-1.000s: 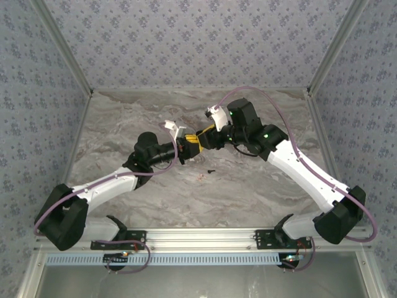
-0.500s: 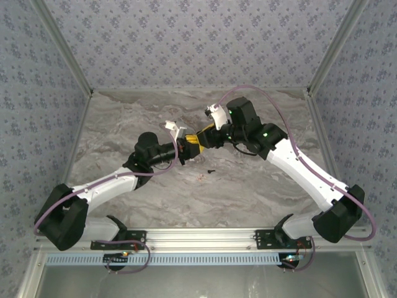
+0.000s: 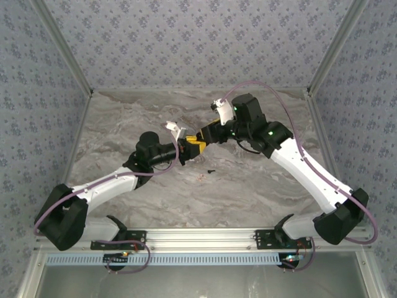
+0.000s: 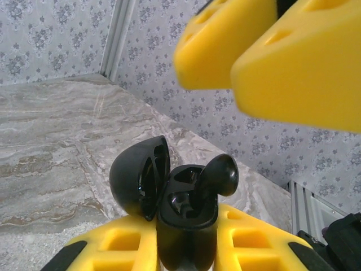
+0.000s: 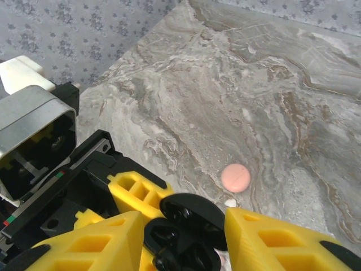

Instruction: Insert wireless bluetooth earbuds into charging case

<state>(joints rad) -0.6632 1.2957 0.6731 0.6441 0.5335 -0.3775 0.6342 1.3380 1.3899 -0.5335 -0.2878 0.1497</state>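
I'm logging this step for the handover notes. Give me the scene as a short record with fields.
charging case: black, lid open, upright between the left fingers
left gripper: shut on the charging case
right gripper: fingers apart, close to the case, nothing held between them
earbud in case: in one well, its top sticking out
loose earbud: small black piece on the table, likely the second one
pink disc: flat on the table, untouched
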